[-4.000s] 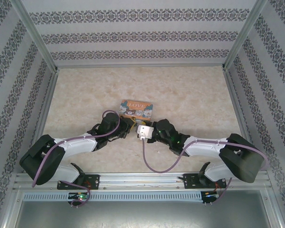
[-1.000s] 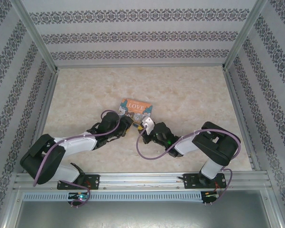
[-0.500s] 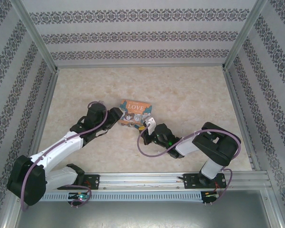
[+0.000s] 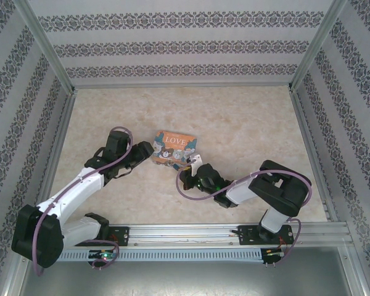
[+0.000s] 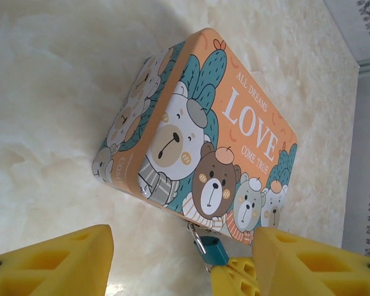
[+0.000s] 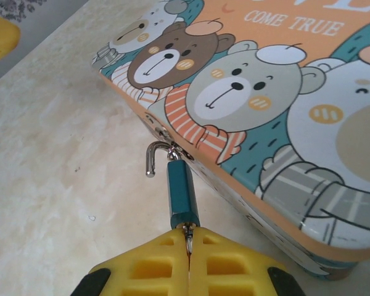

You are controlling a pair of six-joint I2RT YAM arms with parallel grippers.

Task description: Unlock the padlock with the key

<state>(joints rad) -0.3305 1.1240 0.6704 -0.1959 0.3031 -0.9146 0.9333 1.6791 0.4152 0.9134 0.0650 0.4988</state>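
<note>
**Right gripper pinching the key in the padlock, left one hanging open by the tin**

Starting closest in on the right wrist view: the right gripper (image 6: 189, 248) has its yellow fingers pressed tight together on the key (image 6: 186, 237). Only a thin metal sliver of it pokes out of the pinch, going straight into the bottom of the padlock (image 6: 181, 191).

The padlock's teal body stands just above the fingertips, right against the side of the tin (image 6: 277, 123). Its silvery shackle (image 6: 155, 154) is hooked through the little hasp on the tin's edge. One leg of it ends in open air, clear of the body — so it looks popped open.

The tin itself, the orange "LOVE" one with the cartoon bears, lies flat on the marbled table (image 4: 246, 123), lid shut.

On the top view the left gripper (image 4: 145, 154) sits near the tin's left end, not touching it. Its own camera shows the jaws spread wide with nothing between them — the tin and the padlock are just beyond the fingertips.
</note>
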